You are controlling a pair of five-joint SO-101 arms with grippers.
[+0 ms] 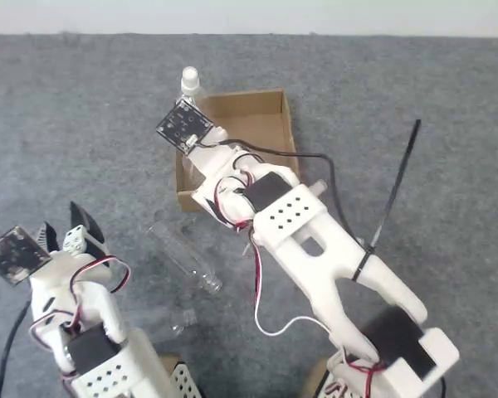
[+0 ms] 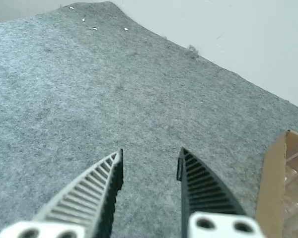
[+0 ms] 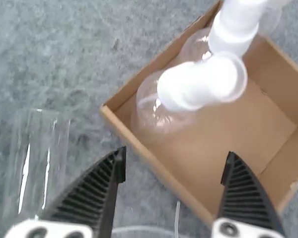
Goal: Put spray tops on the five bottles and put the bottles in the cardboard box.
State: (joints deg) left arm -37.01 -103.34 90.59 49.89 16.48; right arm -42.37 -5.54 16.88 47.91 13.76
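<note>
From above, the cardboard box (image 1: pixel 270 124) stands open toward the far edge of the desk (image 1: pixel 448 99), which is covered in grey felt. The right arm (image 1: pixel 315 236) stretches from the near right corner up to the box, and its wrist sits over the box's left side. I cannot tell from here how its fingers stand. Just past the wrist, at the box's far left corner, a white spray top (image 1: pixel 189 81) shows on an upright bottle. A bare bottle (image 1: pixel 183 253) of clear plastic lies on its side on the felt just in front of the box, between the two arms. The left gripper (image 1: pixel 62 217) hangs near the desk's left side, well apart from the box, its fingers spread and empty. A black cable tie (image 1: pixel 398 178) sticks out from the right arm. In the left wrist view, the left gripper (image 2: pixel 151 150) is held over bare felt with a clear gap between its ribbed fingers (image 2: pixel 97 186) and nothing in them. A wall of the cardboard box (image 2: pixel 270 188) stands off to one side. In the right wrist view, the right gripper (image 3: pixel 175 153) hovers above the rim of the cardboard box (image 3: pixel 154 163), fingers wide and empty. Inside, one capped bottle (image 3: pixel 159 111) and a second capped bottle (image 3: pixel 196 44) stand upright together in a corner. The bare bottle (image 3: pixel 35 158) lies on the felt outside the box.
</note>
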